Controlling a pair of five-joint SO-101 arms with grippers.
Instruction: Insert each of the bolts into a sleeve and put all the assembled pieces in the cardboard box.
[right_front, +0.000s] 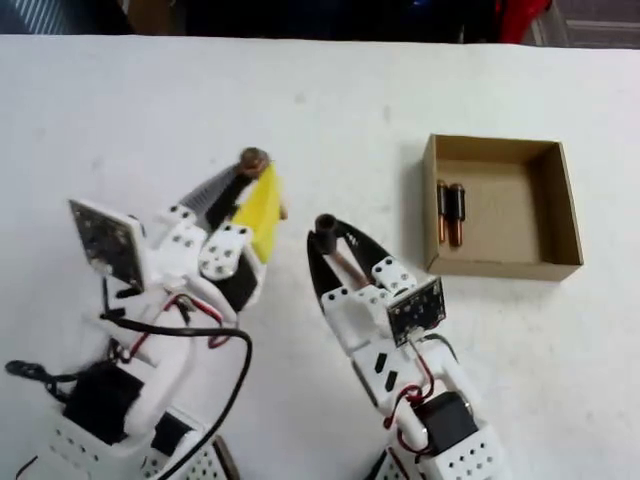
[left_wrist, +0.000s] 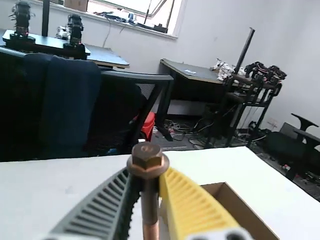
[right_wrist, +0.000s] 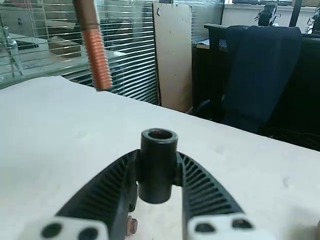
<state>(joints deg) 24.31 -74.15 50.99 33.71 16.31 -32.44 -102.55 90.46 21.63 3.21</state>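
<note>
My left gripper (right_front: 252, 180) is shut on a copper bolt (right_front: 254, 160), held upright with its hex head on top; the left wrist view has the bolt (left_wrist: 148, 192) between the grey and yellow fingers (left_wrist: 197, 207). My right gripper (right_front: 328, 240) is shut on a black sleeve (right_front: 324, 228), upright with its bore open upward (right_wrist: 158, 165). In the right wrist view the bolt's threaded tip (right_wrist: 96, 52) hangs above and off to one side of the sleeve. The cardboard box (right_front: 500, 262) sits to the right and holds two assembled pieces (right_front: 450, 211).
Both arms stand close together at the front of the white table (right_front: 330, 110). A second copper bolt (right_front: 350, 268) lies under the right gripper. Cables (right_front: 215, 345) trail from the left arm. Chairs and desks stand beyond the table's far edge.
</note>
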